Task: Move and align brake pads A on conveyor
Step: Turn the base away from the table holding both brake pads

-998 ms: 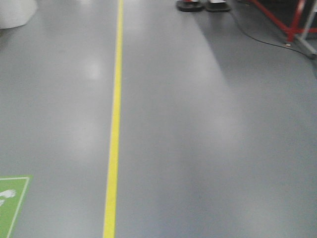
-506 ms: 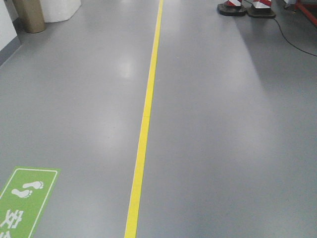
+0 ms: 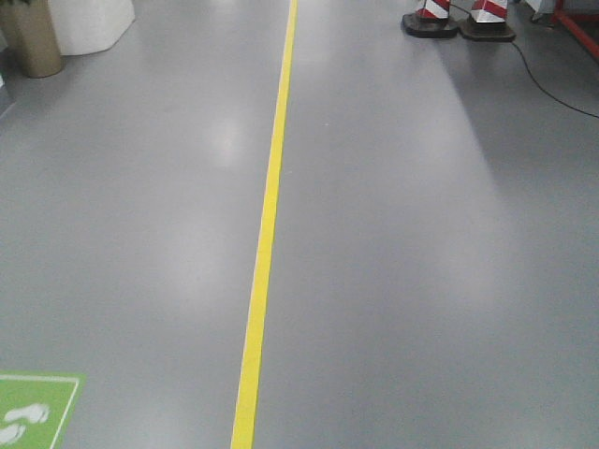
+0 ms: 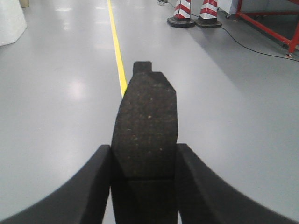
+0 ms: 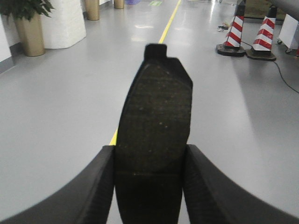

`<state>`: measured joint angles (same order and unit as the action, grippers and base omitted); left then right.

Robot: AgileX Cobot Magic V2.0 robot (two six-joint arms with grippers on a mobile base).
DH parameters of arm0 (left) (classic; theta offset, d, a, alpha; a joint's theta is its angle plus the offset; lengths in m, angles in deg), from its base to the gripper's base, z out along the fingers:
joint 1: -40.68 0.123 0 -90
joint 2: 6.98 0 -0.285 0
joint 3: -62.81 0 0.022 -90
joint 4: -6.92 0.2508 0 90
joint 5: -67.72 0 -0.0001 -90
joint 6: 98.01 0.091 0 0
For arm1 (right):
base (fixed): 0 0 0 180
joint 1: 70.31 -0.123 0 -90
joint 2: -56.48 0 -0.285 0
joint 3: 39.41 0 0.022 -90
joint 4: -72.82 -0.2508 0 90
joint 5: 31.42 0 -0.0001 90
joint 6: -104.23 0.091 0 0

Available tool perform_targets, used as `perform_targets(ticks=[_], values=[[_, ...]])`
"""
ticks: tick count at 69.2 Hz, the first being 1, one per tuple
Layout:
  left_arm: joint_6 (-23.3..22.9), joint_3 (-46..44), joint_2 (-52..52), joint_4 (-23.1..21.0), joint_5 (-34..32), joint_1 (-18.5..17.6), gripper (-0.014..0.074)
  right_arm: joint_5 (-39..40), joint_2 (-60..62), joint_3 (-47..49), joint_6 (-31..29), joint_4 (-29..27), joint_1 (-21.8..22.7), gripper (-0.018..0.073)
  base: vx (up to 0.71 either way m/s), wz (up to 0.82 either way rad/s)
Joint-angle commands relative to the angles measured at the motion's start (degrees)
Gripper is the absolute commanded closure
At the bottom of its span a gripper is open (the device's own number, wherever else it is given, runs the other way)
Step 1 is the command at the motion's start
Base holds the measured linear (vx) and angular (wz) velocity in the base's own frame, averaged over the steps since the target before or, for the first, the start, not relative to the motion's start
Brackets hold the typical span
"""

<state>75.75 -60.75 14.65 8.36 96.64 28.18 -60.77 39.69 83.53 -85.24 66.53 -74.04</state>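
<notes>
In the left wrist view a dark grey brake pad [image 4: 147, 126] sticks out forward, clamped on both long sides by my left gripper [image 4: 144, 161], which is shut on it. A thin groove crosses the pad near the fingers. In the right wrist view a second brake pad [image 5: 154, 119] is held the same way, with my right gripper [image 5: 149, 161] shut on it. Both pads hang above bare grey floor. The conveyor is out of view in all frames. Neither gripper shows in the front view.
Grey shop floor with a yellow line [image 3: 265, 220] running away ahead. Two red-and-white cones [image 3: 457, 19] stand far right beside a red frame [image 4: 266, 23] and a black cable [image 3: 552, 89]. A planter [image 3: 33, 37] and a white block [image 3: 94, 19] stand far left. A green footprint sign [image 3: 33, 412] lies near left.
The front view has shifted: the yellow line moved from left of centre towards the middle, the cones and planter came into view, and the green sign slid lower left.
</notes>
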Motion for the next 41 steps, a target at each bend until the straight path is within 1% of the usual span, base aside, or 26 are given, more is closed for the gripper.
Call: perform_targets(ticks=[1,20,41], values=[[-0.2,-1.6,0.5,-0.1,-5.6,-0.3,0.0603,5.2,-0.5,1.9,-0.2,0.0,0.1,0.0567,0.51,-0.18],[-0.2,-1.6,0.5,-0.1,-5.6,-0.3,0.0603,5.2,-0.5,1.9,-0.2,0.0,0.1,0.0567,0.56,-0.13],[-0.2,-1.6,0.5,-0.1,-5.6,-0.3,0.0603,5.2,-0.5,1.9,-0.2,0.0,0.1,0.0567,0.63,-0.05]])
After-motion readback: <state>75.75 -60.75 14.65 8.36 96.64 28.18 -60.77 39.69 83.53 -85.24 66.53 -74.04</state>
